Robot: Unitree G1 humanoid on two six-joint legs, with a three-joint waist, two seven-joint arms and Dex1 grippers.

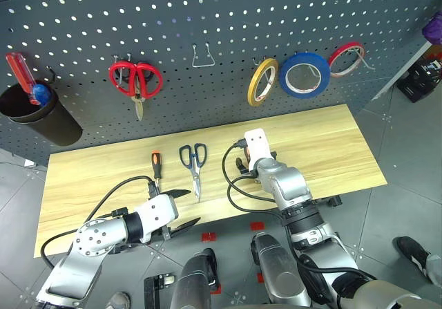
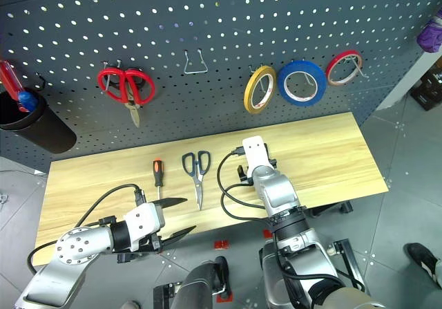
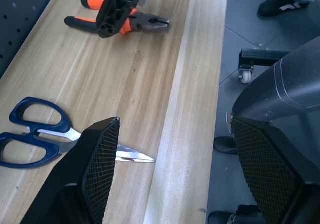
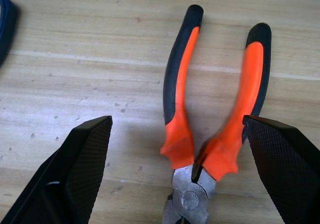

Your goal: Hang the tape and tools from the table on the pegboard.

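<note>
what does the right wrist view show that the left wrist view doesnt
Right wrist view: the orange-and-black pliers from close up, both handles spread, lying between the open right gripper fingers, untouched.

Left wrist view: the dark blue-handled scissors lying flat beside the open left gripper, the table's front edge and the grey floor beyond it.

Both: the pliers and the light wood-plank table; in the left wrist view the pliers lie farther off, partly behind the right gripper.
</note>
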